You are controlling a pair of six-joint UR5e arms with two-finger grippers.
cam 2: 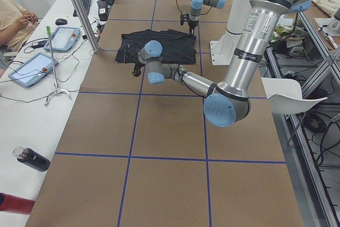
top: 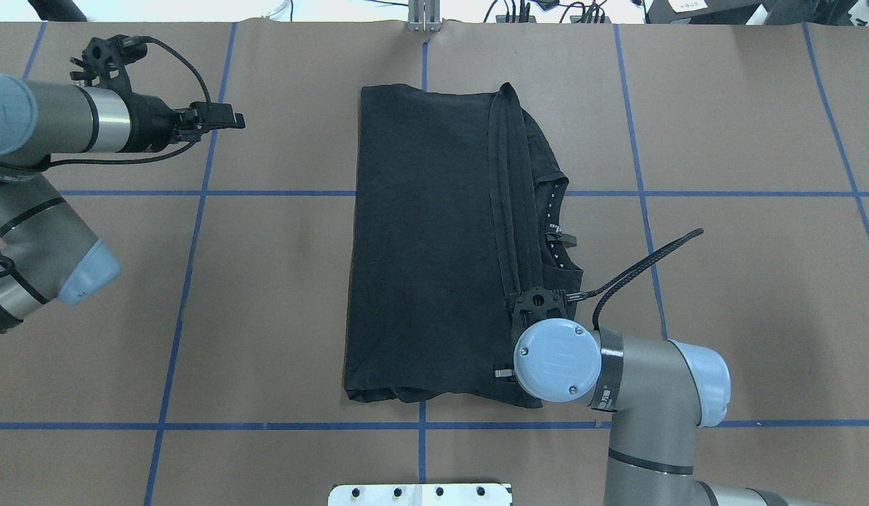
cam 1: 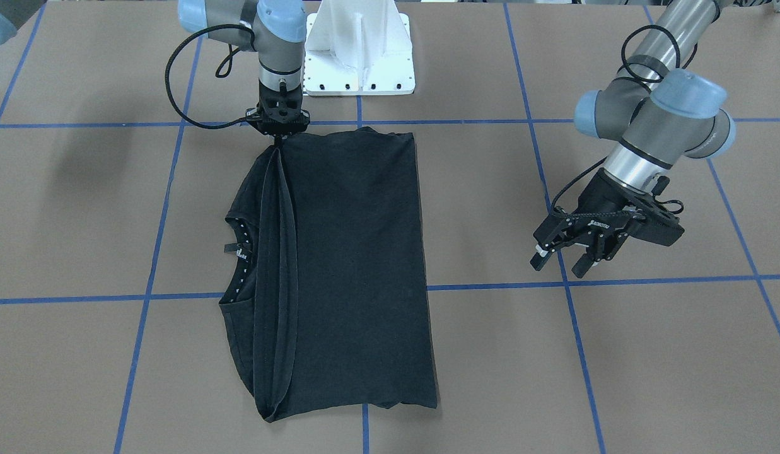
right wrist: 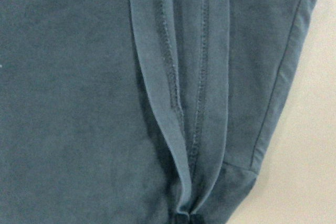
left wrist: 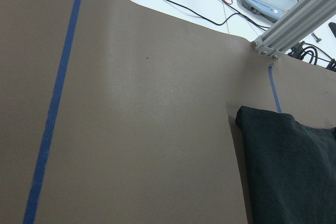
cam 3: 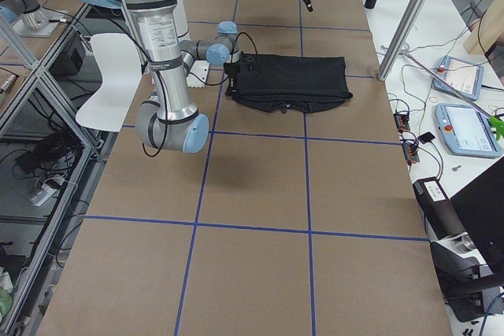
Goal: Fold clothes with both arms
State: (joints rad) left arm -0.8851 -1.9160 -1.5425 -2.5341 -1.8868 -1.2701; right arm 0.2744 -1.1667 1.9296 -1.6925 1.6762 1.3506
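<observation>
The black T-shirt (cam 1: 352, 265) lies folded lengthwise into a long rectangle in the middle of the table, plain side up. Its collar (top: 557, 225) and a sleeve stick out on the robot's right. My right gripper (cam 1: 278, 135) is shut on the doubled hem at the shirt's near right corner and pulls the hem to a point. The right wrist view shows the hem folds (right wrist: 184, 129) converging between the fingers. My left gripper (cam 1: 558, 268) is open and empty, above bare table far to the shirt's left. It also shows in the overhead view (top: 230, 121).
The white pedestal base (cam 1: 359, 57) stands at the robot's side of the table. Blue tape lines (top: 195, 246) grid the brown tabletop. An aluminium post (left wrist: 294, 19) stands at the far edge. A side bench holds tablets (cam 2: 64, 38) and bottles (cam 2: 32, 159).
</observation>
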